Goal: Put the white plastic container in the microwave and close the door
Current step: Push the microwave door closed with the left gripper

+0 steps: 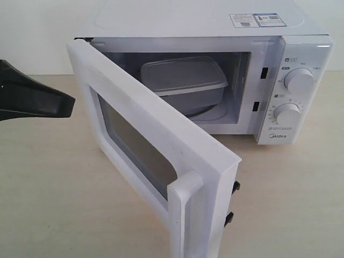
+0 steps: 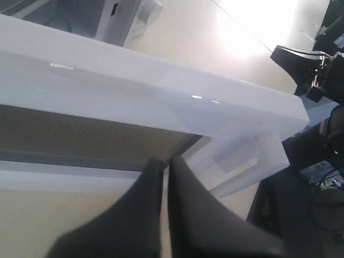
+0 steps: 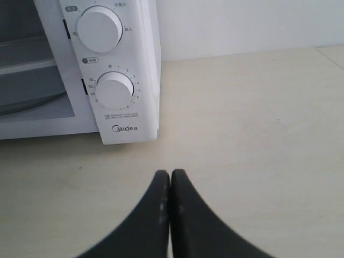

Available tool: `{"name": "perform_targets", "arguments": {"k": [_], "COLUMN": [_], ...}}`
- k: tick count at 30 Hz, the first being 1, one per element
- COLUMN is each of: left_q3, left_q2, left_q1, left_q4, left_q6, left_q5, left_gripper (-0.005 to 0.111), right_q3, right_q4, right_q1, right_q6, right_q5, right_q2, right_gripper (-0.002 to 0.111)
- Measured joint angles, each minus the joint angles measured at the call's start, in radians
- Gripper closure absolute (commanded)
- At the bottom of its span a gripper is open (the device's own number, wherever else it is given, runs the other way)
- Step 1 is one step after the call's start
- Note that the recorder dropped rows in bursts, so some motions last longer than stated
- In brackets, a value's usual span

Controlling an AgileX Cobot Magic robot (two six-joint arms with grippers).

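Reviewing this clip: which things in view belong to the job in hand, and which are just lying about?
Job in hand:
white plastic container, already inside
microwave
door, open
left pincer, shut, beside the door's outer face

Just there:
upper dial
lower dial
stickers on top
right pincer, shut, idle over the table

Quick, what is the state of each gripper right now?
Left gripper: closed, holding nothing, beside the open door.
Right gripper: closed, holding nothing, over the table.
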Motion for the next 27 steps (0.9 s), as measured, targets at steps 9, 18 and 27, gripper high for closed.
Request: {"name": "perform_targets", "arguments": {"k": [9, 18, 27], "left_q3": [0.0, 0.0, -0.069], "left_q2": [0.0, 0.141, 0.3], "left_q1": [0.0, -0.05, -0.341], "left_q4": [0.047, -0.005, -0.127], "left_q6": [-0.014, 0.049, 0.182], "left_q5": [-0.046, -0.153, -0.483], "left_gripper": [0.102, 0.102, 0.102], "right_q3": [0.0, 0.0, 0.0], "right_q4": [0.0, 0.0, 0.0], "right_q1": [0.0, 0.0, 0.0], "right_q6": [0.0, 0.0, 0.0], "right_q5": [0.0, 0.0, 0.0], "right_q2": [0.0, 0.0, 0.0], "right_gripper": [0.108, 0.108, 0.108]}}
